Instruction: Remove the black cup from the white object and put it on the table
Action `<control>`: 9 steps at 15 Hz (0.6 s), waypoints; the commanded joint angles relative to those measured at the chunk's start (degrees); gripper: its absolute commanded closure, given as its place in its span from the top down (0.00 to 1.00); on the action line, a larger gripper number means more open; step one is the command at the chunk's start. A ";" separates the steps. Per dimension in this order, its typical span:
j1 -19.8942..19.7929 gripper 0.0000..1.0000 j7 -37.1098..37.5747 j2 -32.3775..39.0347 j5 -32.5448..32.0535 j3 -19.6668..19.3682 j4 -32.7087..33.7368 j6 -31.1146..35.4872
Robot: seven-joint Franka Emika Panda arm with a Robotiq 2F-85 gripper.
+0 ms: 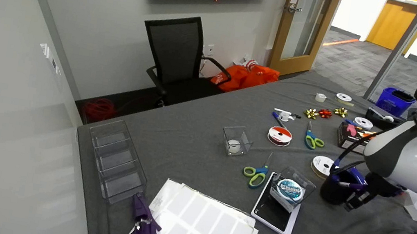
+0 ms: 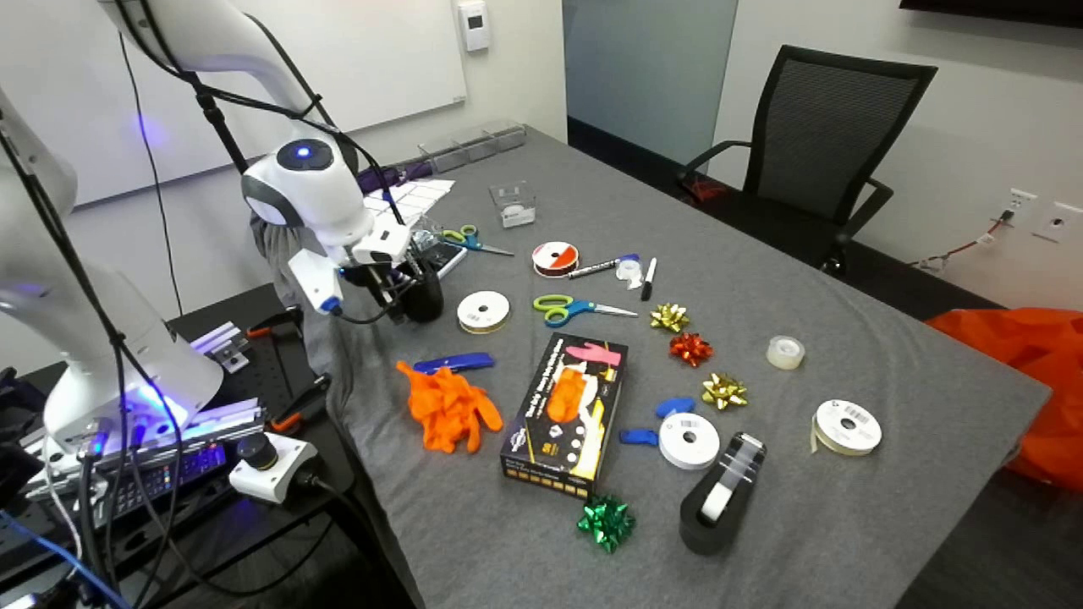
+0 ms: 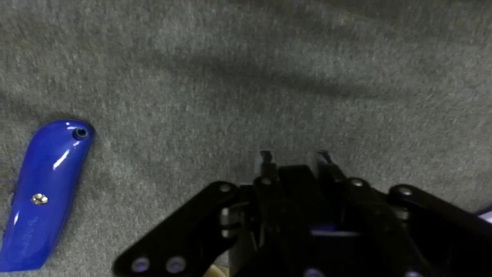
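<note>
The black cup [image 1: 331, 191] stands upright in front of the white disc [image 1: 322, 166] in an exterior view. In an exterior view the cup [image 2: 427, 298] is left of the white disc [image 2: 484, 311], apart from it. My gripper [image 1: 356, 200] is at the cup's robot side. In the wrist view the gripper's fingertips [image 3: 295, 158] are close together around a narrow dark part of the cup [image 3: 294, 181]. The rest of the cup is hidden in the dark below. Its base touches the grey table [image 1: 187, 147].
A tablet [image 1: 274, 213] bearing a clear box [image 1: 295, 183] lies beside the cup. A blue knife [image 3: 46, 196] lies left in the wrist view. An orange glove [image 2: 448, 406], a glove box [image 2: 567, 414] and green-blue scissors [image 2: 575, 309] are also near.
</note>
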 commanded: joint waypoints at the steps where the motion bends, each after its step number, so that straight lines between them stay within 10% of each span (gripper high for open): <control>1: -0.20 0.63 -5.76 0.11 3.06 -0.30 0.00 1.50; 6: -0.37 0.98 -10.56 -0.92 4.72 -1.57 0.13 1.14; 9: 0.60 1.00 -13.87 -0.39 3.67 -4.88 0.20 -1.11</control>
